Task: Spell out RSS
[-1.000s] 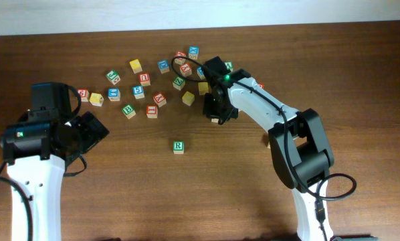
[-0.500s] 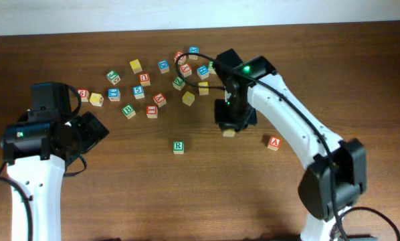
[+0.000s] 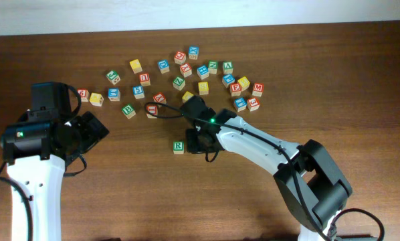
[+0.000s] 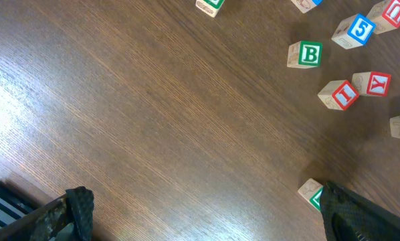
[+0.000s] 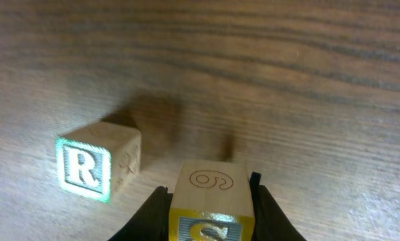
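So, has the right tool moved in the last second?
Yes. The right tool, gripping a yellow-faced wooden block, has come from beside the letter-block cluster down-left to just right of the green-lettered R wooden block.

I was running what looked like a robotics lab bench: a bare wooden table (image 3: 120,207), a plain white wall (image 3: 200,13) behind the table, a left arm (image 3: 33,174) and right arm (image 3: 253,144) over it, lettered blocks (image 3: 136,65) strewn across it.
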Controlling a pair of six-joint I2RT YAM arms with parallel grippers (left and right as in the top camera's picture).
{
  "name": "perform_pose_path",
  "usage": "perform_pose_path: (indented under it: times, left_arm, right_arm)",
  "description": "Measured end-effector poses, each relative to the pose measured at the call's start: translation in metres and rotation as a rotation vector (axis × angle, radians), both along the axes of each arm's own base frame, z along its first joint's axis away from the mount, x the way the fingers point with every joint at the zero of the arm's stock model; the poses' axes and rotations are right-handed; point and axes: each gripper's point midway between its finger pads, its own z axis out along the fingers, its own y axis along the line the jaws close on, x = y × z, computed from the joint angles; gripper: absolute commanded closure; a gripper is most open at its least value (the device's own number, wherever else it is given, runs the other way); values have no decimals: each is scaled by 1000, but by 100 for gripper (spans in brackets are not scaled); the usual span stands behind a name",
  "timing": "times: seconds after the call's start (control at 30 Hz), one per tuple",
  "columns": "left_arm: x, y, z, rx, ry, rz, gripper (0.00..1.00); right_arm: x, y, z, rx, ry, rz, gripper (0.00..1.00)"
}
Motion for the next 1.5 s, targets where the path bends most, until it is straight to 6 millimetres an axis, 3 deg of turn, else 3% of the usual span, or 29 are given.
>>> perform_pose_path:
  times: [0.13,0.3,0.5,0.53,0.8,0.9,1.0,1.13,1.17,1.2,1.23,1.27,1.3,1.33,1.4,1.5]
  left_arm:
    - [0,0,0,0,0,0,1]
    - [0,0,0,0,0,0,1]
    - [0,0,0,0,0,0,1]
    - [0,0,0,0,0,0,1]
    - [0,0,0,0,0,0,1]
    - [0,0,0,1,0,0,1]
    - [0,0,0,0,0,0,1]
    - [0,0,0,0,1,0,1]
    - [0,0,0,0,0,0,1]
    - [0,0,0,0,1,0,1]
    - [0,0,0,1,0,0,1]
    - [0,0,0,0,1,0,1]
    - [0,0,0,0,1,0,1]
    - [0,0,0,0,1,0,1]
    - [0,0,0,0,1,0,1]
    - [0,0,0,0,1,0,1]
  right_arm:
    - [4,2,1,15,-5,-42,70]
    - [2,1,-11,-2,18,-47,74]
    - [1,9,-9,39,26,-36,74]
    - [0,10,-9,45,32,-34,59]
    - [-11,2,-14,9,78,-7,51]
    - [-9,-7,1,-60,79,3,50]
    - [7,-7,36,-63,38,3,50]
    - [20,-16,103,-28,-9,-24,46]
    - [25,-25,125,-16,-25,-48,34]
    - [31,-41,150,0,-49,-85,2]
    - [42,-67,188,32,-102,-154,1]
    - [51,-111,220,34,-149,-252,2]
    - [53,-125,227,31,-165,-290,2]
    - [55,-195,251,-37,-217,-457,2]
    - [42,-281,252,-181,-191,-666,2]
    - [24,-366,239,-282,-106,-887,2]
